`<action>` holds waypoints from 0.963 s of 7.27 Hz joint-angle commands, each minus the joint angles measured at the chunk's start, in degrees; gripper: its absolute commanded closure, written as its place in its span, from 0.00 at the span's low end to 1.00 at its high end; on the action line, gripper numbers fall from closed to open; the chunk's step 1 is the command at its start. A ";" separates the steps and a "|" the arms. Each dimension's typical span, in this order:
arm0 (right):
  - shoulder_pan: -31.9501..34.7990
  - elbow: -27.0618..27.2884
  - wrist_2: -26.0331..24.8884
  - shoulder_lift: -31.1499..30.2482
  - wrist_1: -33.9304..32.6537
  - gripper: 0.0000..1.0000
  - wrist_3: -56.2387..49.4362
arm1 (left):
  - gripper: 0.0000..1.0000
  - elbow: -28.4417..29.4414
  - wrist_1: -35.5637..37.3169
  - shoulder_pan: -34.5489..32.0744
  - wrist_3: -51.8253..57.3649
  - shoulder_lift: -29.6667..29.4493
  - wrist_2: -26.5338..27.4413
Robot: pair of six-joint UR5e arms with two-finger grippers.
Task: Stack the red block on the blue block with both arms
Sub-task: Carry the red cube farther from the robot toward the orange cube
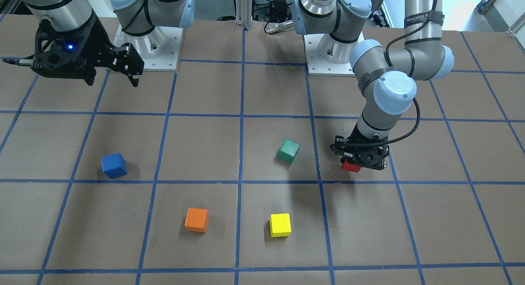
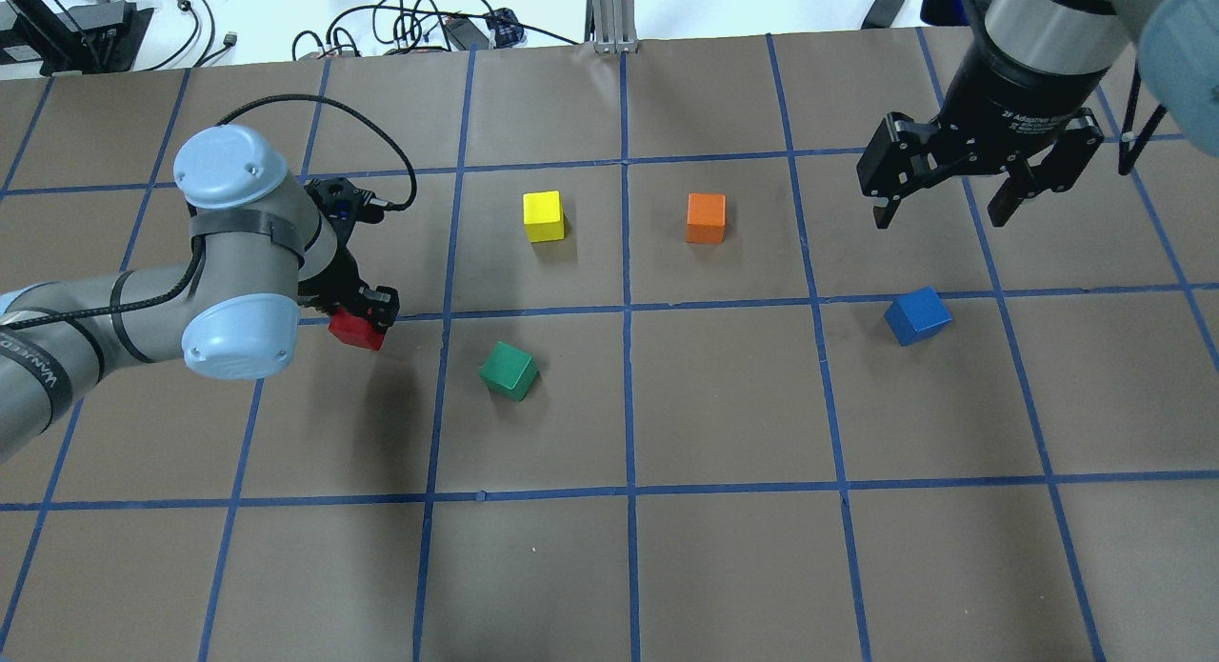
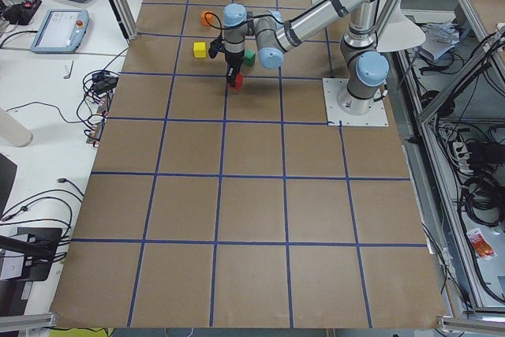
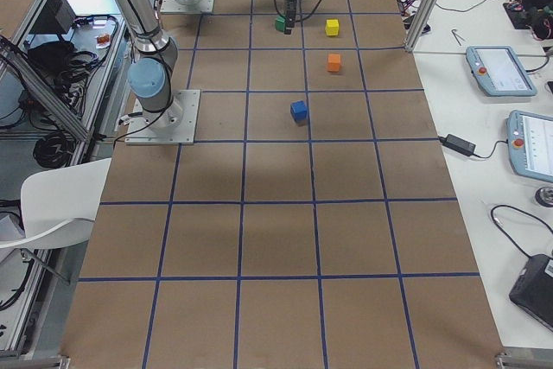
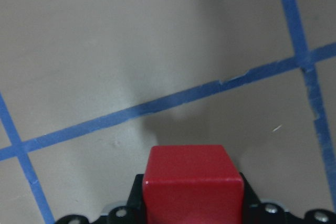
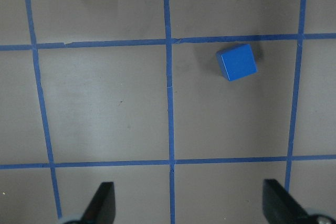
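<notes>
My left gripper [image 2: 367, 317] is shut on the red block [image 2: 355, 330], which fills the bottom of the left wrist view [image 5: 193, 182] and hangs a little above the table; it shows in the front view [image 1: 350, 166] too. The blue block [image 2: 917, 315] sits alone on the brown table, also in the front view [image 1: 114, 165] and the right wrist view [image 6: 237, 62]. My right gripper [image 2: 948, 212] is open and empty, high above the table, behind the blue block. Its fingertips [image 6: 102, 203] frame the bottom of the right wrist view.
A green block [image 2: 509, 371] lies close to the right of the red block. A yellow block [image 2: 544, 216] and an orange block [image 2: 706, 218] sit farther back mid-table. Blue tape lines [image 2: 626, 310] grid the brown table.
</notes>
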 commanded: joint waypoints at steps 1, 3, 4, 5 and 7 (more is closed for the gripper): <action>-0.04 0.02 0.19 0.00 0.08 0.00 0.14 | 0.91 7.31 -5.70 -9.52 -17.95 -0.70 -1.75; -0.04 -0.07 -0.07 0.00 0.08 0.00 0.31 | 0.87 10.06 -5.48 -17.17 -29.40 -3.14 -2.37; -0.04 0.02 -0.42 0.00 0.08 0.00 0.40 | 0.87 10.59 -4.00 -19.65 -34.08 -6.29 -2.46; -0.04 0.02 -0.25 0.00 0.00 0.00 0.57 | 0.87 11.55 -0.50 -20.72 -35.78 -9.20 -4.20; -0.04 0.11 -0.25 0.00 0.00 0.00 0.66 | 0.87 15.66 -0.38 -23.09 -39.30 -13.08 -4.75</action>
